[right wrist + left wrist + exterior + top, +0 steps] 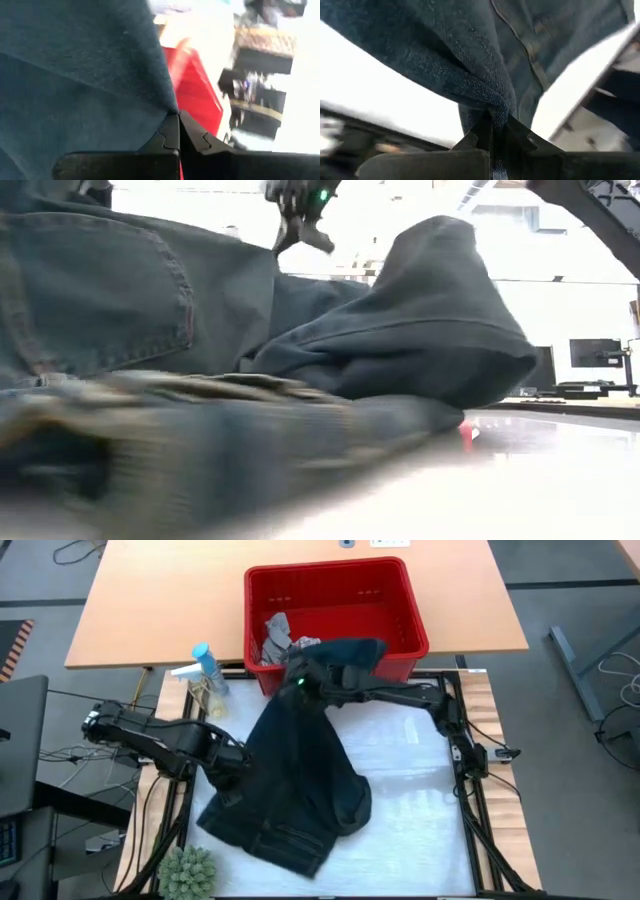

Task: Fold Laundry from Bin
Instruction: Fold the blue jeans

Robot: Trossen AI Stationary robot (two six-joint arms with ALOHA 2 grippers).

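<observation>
The dark navy trousers (300,780) are held up over the white table mat, their far end raised toward the red bin (335,615). In the low view the trousers (250,350) fill the foreground. My left gripper (238,755) is shut on their left edge well above the table. My right gripper (297,675) is shut on their far end, held up in front of the bin's near wall. A grey cloth and a leaf-print white cloth (278,635) lie in the bin. My left gripper pinches a bunched fold of the trousers' left edge (492,107) between its two fingers, coming steeply down from the table's left. The cloth spreads away from the fingers and hangs above the table. My right gripper pinches the trousers' far end (167,107) between its two fingers, at a slant. That end is lifted clear of the table; the cloth hangs down and slopes toward my left gripper, which holds the rest up.
Two spray bottles (207,675) stand at the left beside the bin. A green plant (188,872) sits at the near left corner. The white mat (420,800) is bare to the right of the trousers.
</observation>
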